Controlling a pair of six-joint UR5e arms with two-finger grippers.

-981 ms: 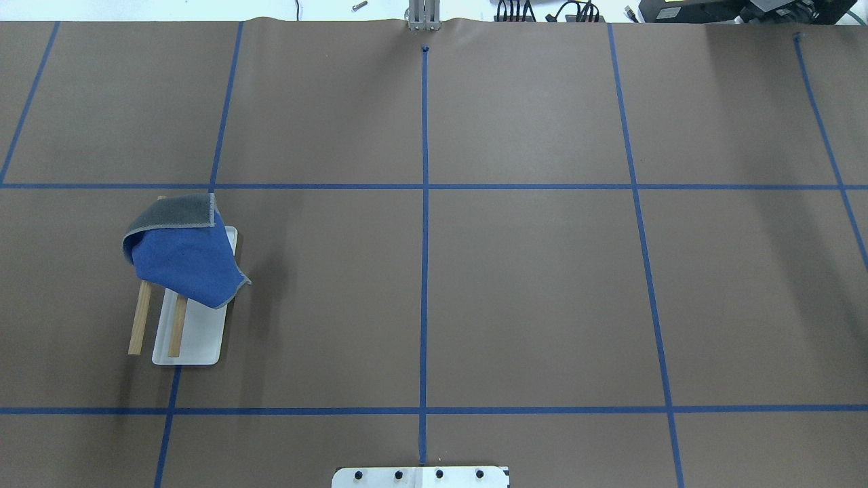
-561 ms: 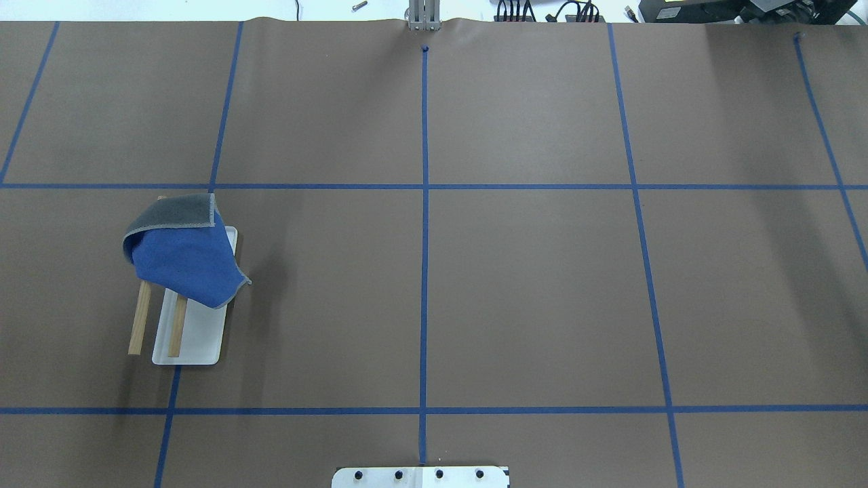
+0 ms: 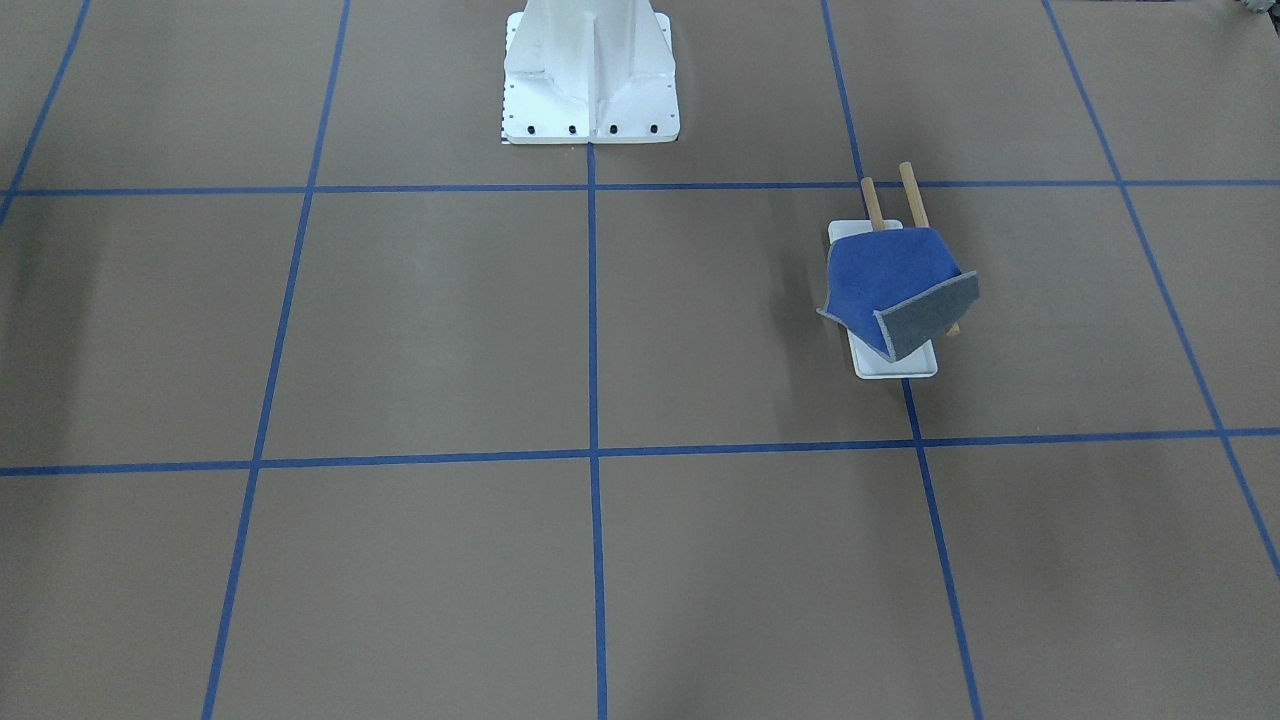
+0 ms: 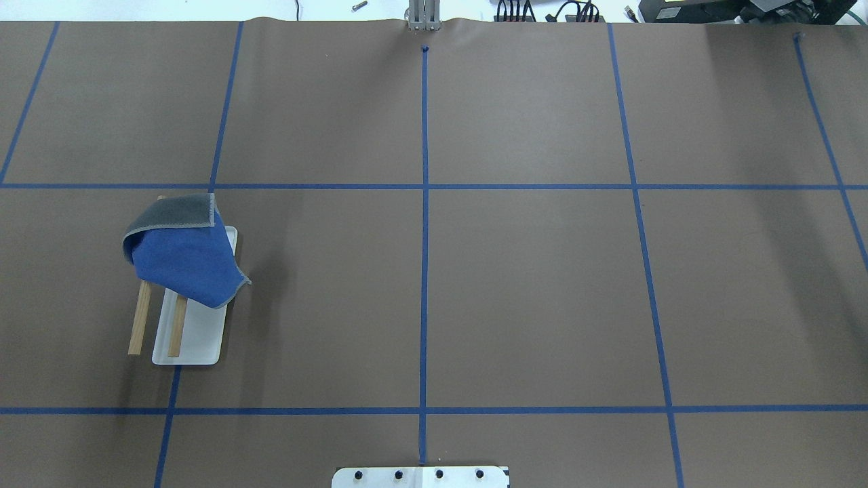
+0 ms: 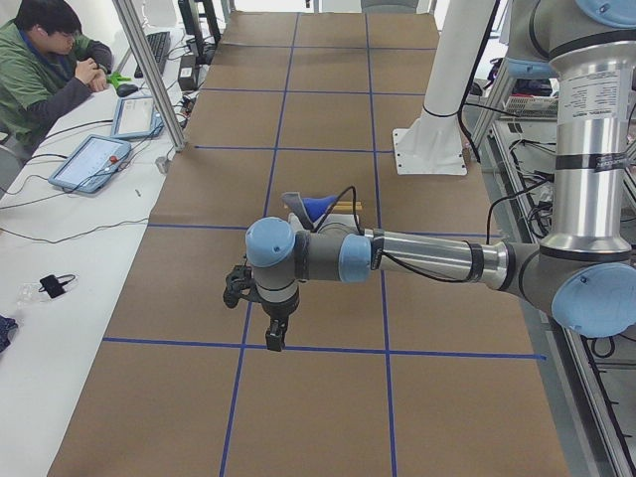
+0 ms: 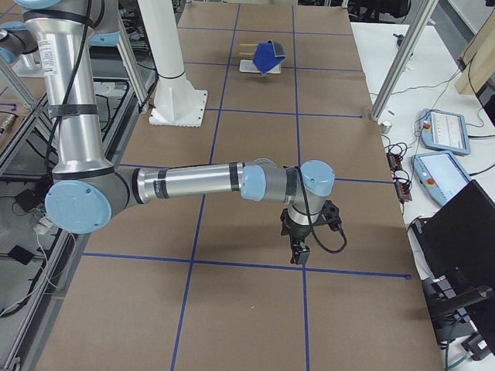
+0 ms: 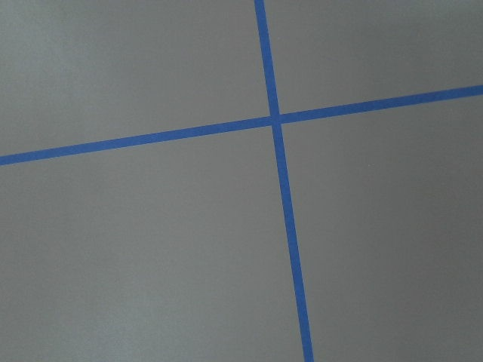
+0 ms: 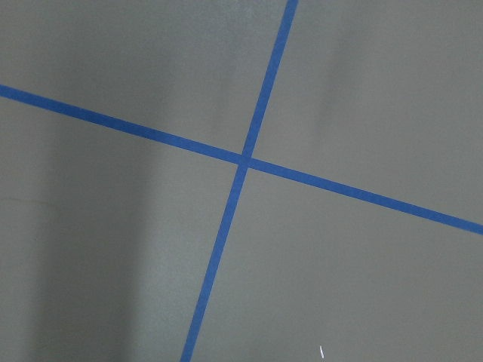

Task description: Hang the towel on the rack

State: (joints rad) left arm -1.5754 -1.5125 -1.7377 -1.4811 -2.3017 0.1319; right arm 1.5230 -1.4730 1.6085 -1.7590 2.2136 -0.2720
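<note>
The towel (image 4: pixel 183 261), royal blue with a grey corner turned over, lies draped across the rack's two wooden bars (image 4: pixel 140 325). The rack stands on a white tray base (image 4: pixel 196 339) on the robot's left half of the table. The towel also shows in the front-facing view (image 3: pixel 885 275) and both side views (image 5: pixel 316 207) (image 6: pixel 268 54). My left gripper (image 5: pixel 273 333) hangs over the table's left end, apart from the towel. My right gripper (image 6: pixel 300 251) hangs over the far right end. Neither holds anything visible; I cannot tell whether either is open or shut.
The white robot pedestal (image 3: pixel 590 70) stands at the table's middle near edge. Blue tape lines grid the brown table cover (image 4: pixel 529 291). An operator (image 5: pixel 50 60) sits at a side desk with tablets (image 5: pixel 94 159). Both wrist views show only the cover and tape.
</note>
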